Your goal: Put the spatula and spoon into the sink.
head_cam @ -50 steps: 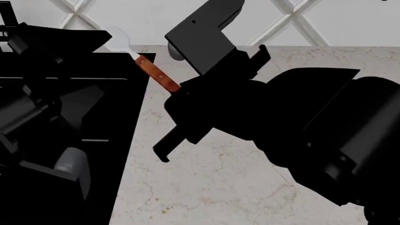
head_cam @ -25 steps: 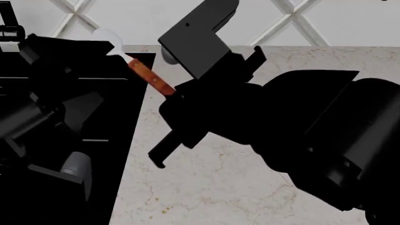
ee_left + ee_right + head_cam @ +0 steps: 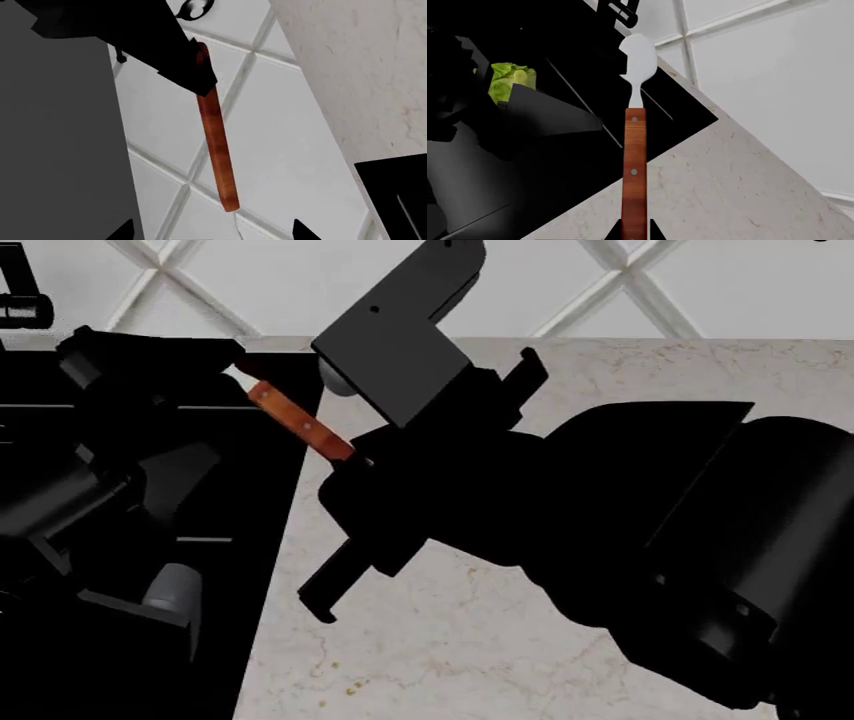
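The spoon [image 3: 296, 420] has a reddish-brown handle and hangs in the air over the right rim of the black sink [image 3: 260, 490]. My right gripper [image 3: 634, 234] is shut on the handle's lower end. In the right wrist view the spoon's [image 3: 634, 145] white head points out over the sink [image 3: 560, 160]. In the head view my left arm [image 3: 94, 490] covers most of that head. My left gripper [image 3: 212, 235] is open, its two fingertips wide apart, with the spoon handle [image 3: 217, 150] hanging in front of it untouched. The spatula is out of view.
Pale marble counter [image 3: 441, 640] runs to the right of the sink, with a white tiled wall [image 3: 267, 280] behind. A black tap [image 3: 16, 300] stands at the far left. A green leafy thing [image 3: 510, 80] lies inside the basin.
My right gripper has carried the spoon leftwards, from above the counter edge to over the sink rim. The spoon's head has slipped behind my left arm.
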Tool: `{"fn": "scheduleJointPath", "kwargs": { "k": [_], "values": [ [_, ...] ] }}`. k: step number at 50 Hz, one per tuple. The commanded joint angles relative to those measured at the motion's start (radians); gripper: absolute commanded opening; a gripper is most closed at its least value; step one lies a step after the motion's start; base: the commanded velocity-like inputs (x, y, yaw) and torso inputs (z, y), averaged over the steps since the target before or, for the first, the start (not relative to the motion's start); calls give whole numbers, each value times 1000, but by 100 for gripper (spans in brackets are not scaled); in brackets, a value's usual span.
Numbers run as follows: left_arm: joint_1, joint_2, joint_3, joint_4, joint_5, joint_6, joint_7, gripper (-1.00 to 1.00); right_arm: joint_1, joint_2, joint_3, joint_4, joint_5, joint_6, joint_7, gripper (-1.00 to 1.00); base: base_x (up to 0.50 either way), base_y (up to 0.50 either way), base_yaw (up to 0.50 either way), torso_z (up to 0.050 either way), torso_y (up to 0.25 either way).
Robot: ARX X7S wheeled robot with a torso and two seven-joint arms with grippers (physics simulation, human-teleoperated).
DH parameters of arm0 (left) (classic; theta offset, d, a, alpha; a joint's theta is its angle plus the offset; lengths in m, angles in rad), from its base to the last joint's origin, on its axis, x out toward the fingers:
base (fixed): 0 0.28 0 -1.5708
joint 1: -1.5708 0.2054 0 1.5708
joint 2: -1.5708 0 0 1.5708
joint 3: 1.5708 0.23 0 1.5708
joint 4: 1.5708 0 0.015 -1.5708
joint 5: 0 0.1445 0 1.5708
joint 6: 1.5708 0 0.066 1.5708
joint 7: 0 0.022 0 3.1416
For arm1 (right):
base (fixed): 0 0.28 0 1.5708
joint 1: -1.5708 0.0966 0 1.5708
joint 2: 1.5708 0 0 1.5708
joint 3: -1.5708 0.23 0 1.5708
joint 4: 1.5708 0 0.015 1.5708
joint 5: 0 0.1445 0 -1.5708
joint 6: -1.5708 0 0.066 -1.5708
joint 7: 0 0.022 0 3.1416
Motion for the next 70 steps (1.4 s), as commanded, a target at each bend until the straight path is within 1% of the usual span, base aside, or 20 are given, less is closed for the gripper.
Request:
{"fn": "scheduleJointPath", "kwargs": {
  "k": [1, 17, 26, 33, 34, 48, 49, 52, 55, 60, 63, 64, 68, 70],
  "values": [
    [12, 12, 18, -41, 20, 3, -12, 100, 2, 1, 3, -26, 16, 10, 7, -100, 0, 0, 0, 0, 0],
    [6, 35, 21, -79, 26, 11, -24, 100, -7, 1, 5, -78, 53, 24, 28, -100, 0, 0, 0, 0, 0],
    [13, 53, 19, -110, 46, -2, -63, 100, -9, -4, 17, -118, 95, 37, 49, -100, 0, 0, 0, 0, 0],
    [21, 50, 17, -106, 42, -1, -68, 100, 1, -11, 29, -136, 125, 44, 59, -100, 0, 0, 0, 0, 0],
    [21, 47, 16, -104, 34, 12, -74, -100, 3, -12, 29, -138, 128, 44, 58, -100, 0, 0, 0, 0, 0],
    [10, 25, -2, -57, 5, 41, -74, -100, 15, -10, 50, -136, 142, 35, 82, -100, 0, 0, 0, 0, 0],
    [16, 22, 0, -53, 12, 37, -79, -100, 19, -6, 57, -136, 141, 32, 90, 100, 0, 0, 0, 0, 0],
    [18, 14, -3, -40, 15, 29, -75, -100, 23, 15, 86, -154, 181, 47, 124, 100, 0, 0, 0, 0, 0],
    [19, 6, -10, -33, 18, 19, -78, -100, 28, 58, 146, -204, 278, 70, 187, 100, 0, 0, 0, 0, 0],
    [27, -5, -22, -26, 10, 2, -80, -100, 39, 162, 244, -301, 475, 85, 343, 100, 0, 0, 0, 0, 0],
    [30, -13, -32, -27, -2, -20, -66, -100, 62, 242, 297, -337, 597, 69, 462, 100, 0, 0, 0, 0, 0],
    [29, -16, -36, -28, -5, -32, -56, -100, 68, 265, 308, -348, 625, 68, 481, 100, 0, 0, 0, 0, 0],
    [36, -33, -53, -24, -31, -79, -16, -100, 73, 341, 349, -370, 690, 42, 550, 100, 0, 0, 0, 0, 0],
    [29, -41, -61, -27, -44, -91, 7, -100, 77, 361, 357, -372, 699, 37, 570, 100, 0, 0, 0, 0, 0]
  ]
}}
